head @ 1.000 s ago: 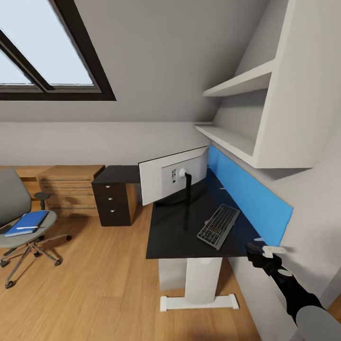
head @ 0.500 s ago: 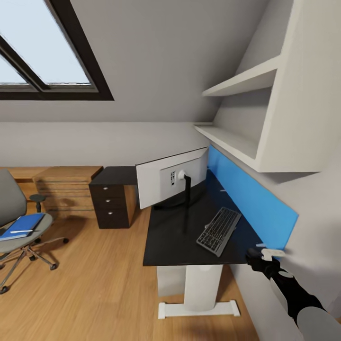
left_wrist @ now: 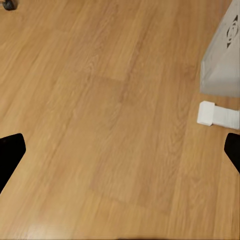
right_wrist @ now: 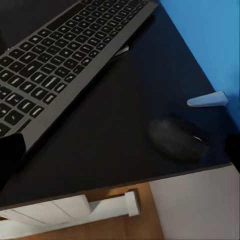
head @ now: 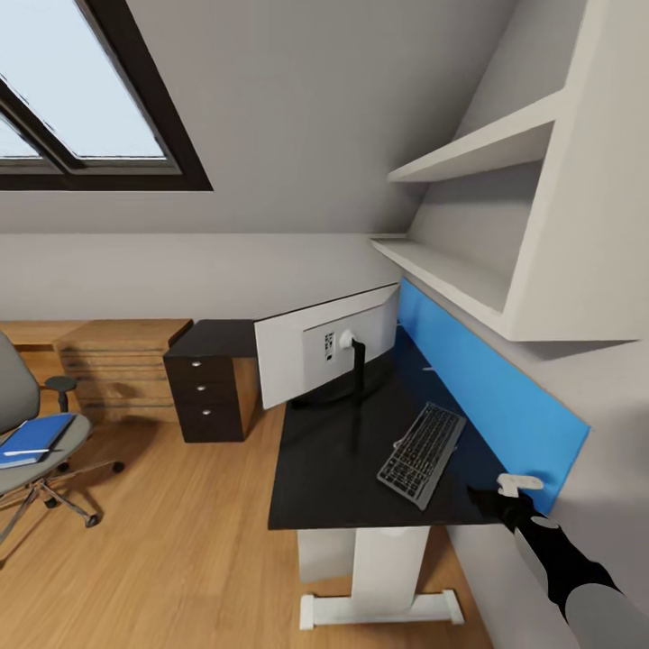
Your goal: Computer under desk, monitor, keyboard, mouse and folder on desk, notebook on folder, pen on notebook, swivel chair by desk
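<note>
The black desk [head: 329,469] carries the monitor [head: 311,361], its pale back toward me, and the keyboard [head: 422,452] beside it along the blue panel. My right gripper [head: 505,500] hovers open over the desk's near right corner. In the right wrist view the mouse [right_wrist: 175,139] lies just ahead of the gripper [right_wrist: 122,152], to the right of the keyboard [right_wrist: 65,55]. The blue folder [head: 31,440] rests on the swivel chair [head: 18,424] at far left, with the white pen [head: 27,452] on it. The notebook is not discernible. My left gripper [left_wrist: 120,155] hangs open over the floor near the computer [left_wrist: 222,65].
A dark drawer unit [head: 212,388] and a wooden chest [head: 122,361] stand behind the desk's left end. White shelves [head: 469,270] overhang the desk at right, and the wall is close to my right arm. A white desk foot [head: 379,608] sits on the wooden floor.
The head camera has shifted, so the chair now sits at the picture's left edge and the desk looks nearer. My right gripper stays over the desk's near right corner.
</note>
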`<state>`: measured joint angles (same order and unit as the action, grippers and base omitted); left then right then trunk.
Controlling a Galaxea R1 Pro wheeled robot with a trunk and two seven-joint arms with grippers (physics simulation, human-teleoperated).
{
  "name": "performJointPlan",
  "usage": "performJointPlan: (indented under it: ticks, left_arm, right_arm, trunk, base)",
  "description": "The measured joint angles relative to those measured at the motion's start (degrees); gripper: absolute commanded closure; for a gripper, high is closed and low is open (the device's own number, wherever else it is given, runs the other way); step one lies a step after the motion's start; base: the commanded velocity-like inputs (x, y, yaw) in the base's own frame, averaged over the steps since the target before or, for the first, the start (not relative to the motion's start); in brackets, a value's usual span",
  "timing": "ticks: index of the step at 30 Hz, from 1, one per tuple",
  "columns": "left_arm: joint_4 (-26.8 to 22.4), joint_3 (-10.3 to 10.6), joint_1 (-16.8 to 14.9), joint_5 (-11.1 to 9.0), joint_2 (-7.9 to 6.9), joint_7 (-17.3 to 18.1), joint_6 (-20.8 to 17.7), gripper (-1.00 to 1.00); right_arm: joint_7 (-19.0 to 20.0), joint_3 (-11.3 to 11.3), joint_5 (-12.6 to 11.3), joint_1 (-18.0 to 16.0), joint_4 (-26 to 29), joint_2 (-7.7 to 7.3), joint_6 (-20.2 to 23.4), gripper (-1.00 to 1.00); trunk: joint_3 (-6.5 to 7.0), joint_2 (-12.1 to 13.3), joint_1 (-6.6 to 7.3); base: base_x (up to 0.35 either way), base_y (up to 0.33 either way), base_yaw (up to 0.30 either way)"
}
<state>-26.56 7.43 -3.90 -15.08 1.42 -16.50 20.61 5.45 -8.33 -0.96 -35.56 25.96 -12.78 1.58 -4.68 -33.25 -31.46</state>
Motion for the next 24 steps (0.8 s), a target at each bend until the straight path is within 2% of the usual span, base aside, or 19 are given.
performJointPlan:
  ticks: [4, 8, 10, 12, 18, 19, 21, 24]
  left_arm:
    - [0.0, 0.11, 0.0, 0.02, 0.02, 0.0, 0.0, -1.0]
    - [-0.09, 0.04, 0.0, -0.01, -0.02, -0.03, 0.0, -1.0]
    - [-0.9, -0.01, 0.0, -0.02, -0.04, 0.02, 0.0, -1.0]
    - [-2.38, -0.01, 0.0, -0.01, -0.09, 0.1, -0.01, -1.0]
    - [-9.44, 0.07, 0.01, -0.67, -0.38, 0.28, -0.01, -1.0]
    - [-12.71, 0.14, -0.01, -1.19, -0.44, 0.26, -0.21, -1.0]
    - [-15.54, 0.17, 0.34, -1.7, -0.46, 0.24, -0.37, -1.0]
    - [-24.49, 0.27, 4.21, -2.37, -0.89, 0.16, -2.61, -1.0]
  right_arm:
    - [-0.08, -0.07, 0.0, 0.0, -0.05, -0.07, 0.04, -1.0]
    - [-0.21, -0.15, 0.0, -0.01, -0.18, -1.14, 1.08, -1.0]
    - [-0.29, -0.26, -0.04, -0.01, -0.22, -1.91, 3.85, -1.0]
    - [-0.35, -0.43, -0.07, -0.01, -0.22, -2.18, 4.82, -1.0]
    - [-0.64, -1.3, -0.08, -0.35, -0.21, -2.78, 8.6, -1.0]
    - [-0.75, -1.64, -0.09, -0.38, -0.17, -2.89, 9.24, -1.0]
    - [-0.85, -2.13, -0.16, -0.41, -0.12, -2.95, 10.01, -1.0]
    - [-0.9, -3.79, -0.34, -0.44, 0.05, -3.04, 11.87, -1.0]
  trunk:
    - [0.0, -0.01, 0.01]
    - [0.0, 0.0, -0.01]
    - [0.0, 0.0, -0.01]
    - [0.0, 0.0, -0.01]
    - [0.0, 0.0, -0.02]
    - [0.01, 0.0, -0.02]
    - [0.0, 0.0, -0.01]
    - [-0.01, -0.01, -0.01]
  base:
    - [0.239, 0.0, 0.0]
    - [0.104, 0.0, 0.0]
    - [0.025, 0.0, 0.0]
    - [0.011, 0.0, 0.0]
    - [0.002, 0.0, 0.0]
    - [0.0, 0.0, 0.0]
    - [0.0, 0.0, 0.0]
    - [0.0, 0.0, 0.0]
